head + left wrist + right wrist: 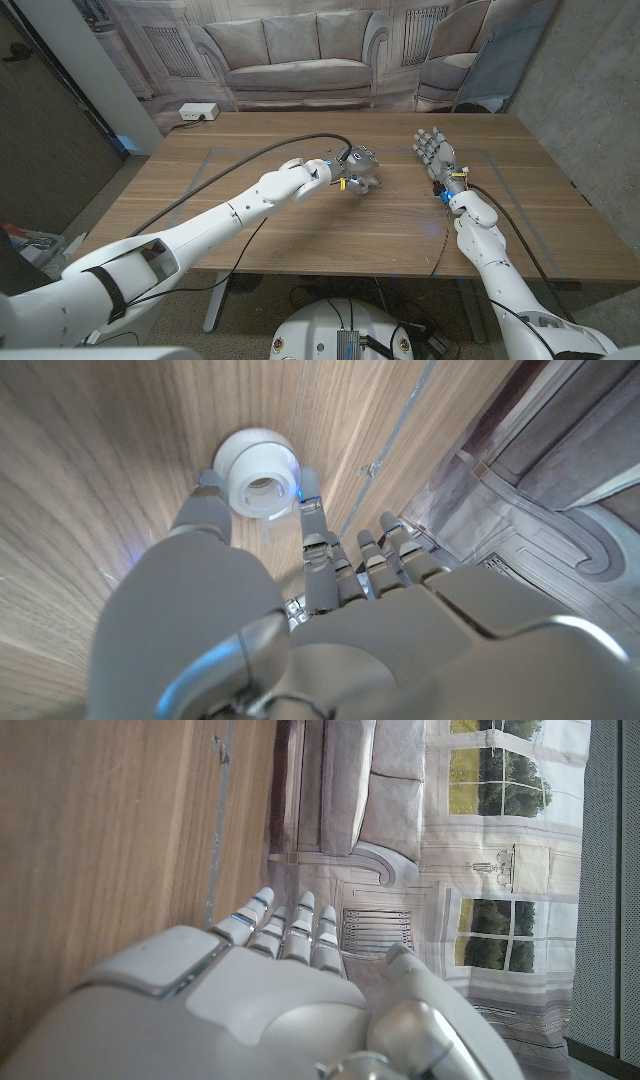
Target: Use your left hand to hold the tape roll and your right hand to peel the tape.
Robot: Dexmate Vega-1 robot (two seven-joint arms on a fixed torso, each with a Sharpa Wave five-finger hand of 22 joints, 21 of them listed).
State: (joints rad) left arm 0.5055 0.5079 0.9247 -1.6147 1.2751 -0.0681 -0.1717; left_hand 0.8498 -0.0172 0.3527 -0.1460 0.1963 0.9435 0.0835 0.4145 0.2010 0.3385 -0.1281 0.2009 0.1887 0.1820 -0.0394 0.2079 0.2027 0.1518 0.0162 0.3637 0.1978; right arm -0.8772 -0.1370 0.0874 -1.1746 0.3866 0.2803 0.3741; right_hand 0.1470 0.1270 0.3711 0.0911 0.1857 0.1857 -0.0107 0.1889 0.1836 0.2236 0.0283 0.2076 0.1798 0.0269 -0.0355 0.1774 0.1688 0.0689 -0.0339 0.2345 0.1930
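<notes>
left robot hand (300, 590) half hides tape roll (258, 472).

My head camera looks down from above the near edge across the whole surface (300, 215), facing a sofa backdrop (295, 50) at twelve o'clock, with both arms coming in from seven and five. My left wrist camera sits close behind the left hand (330, 610), looking along its back, tight on the tape roll (258, 472) and the wood grain. My right wrist camera rides close behind the right hand (270, 990), turned sideways, and it shares the wood and the printed backdrop with the head view.
</notes>
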